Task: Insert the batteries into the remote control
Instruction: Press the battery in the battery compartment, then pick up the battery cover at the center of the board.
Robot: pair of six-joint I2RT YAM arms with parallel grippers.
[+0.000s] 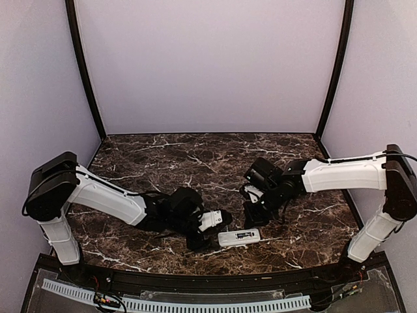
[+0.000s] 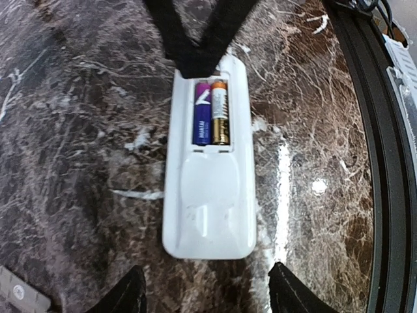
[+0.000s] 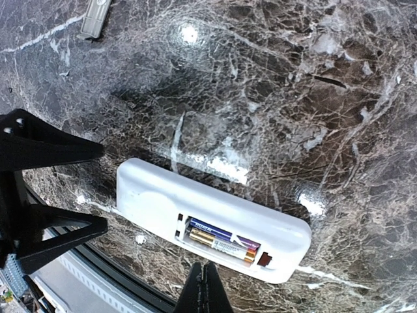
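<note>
The white remote control (image 1: pixel 239 237) lies back up near the table's front edge, its battery bay open. Two batteries sit side by side in the bay, one blue-purple (image 2: pixel 202 112) and one gold (image 2: pixel 219 112); they also show in the right wrist view (image 3: pixel 225 240). My left gripper (image 2: pixel 208 293) is open, its fingers wider than the remote (image 2: pixel 208 195) and just short of its plain end. My right gripper (image 3: pixel 205 267) is shut and empty, its tip at the remote's (image 3: pixel 208 208) bay end; it also shows in the left wrist view (image 2: pixel 195 62).
A small flat pale piece (image 3: pixel 96 18) lies on the dark marble table (image 1: pixel 195 163), apart from the remote. The black front rail (image 1: pixel 195 282) runs close in front of the remote. Both arms (image 1: pixel 111 199) (image 1: pixel 339 173) reach in low over the table.
</note>
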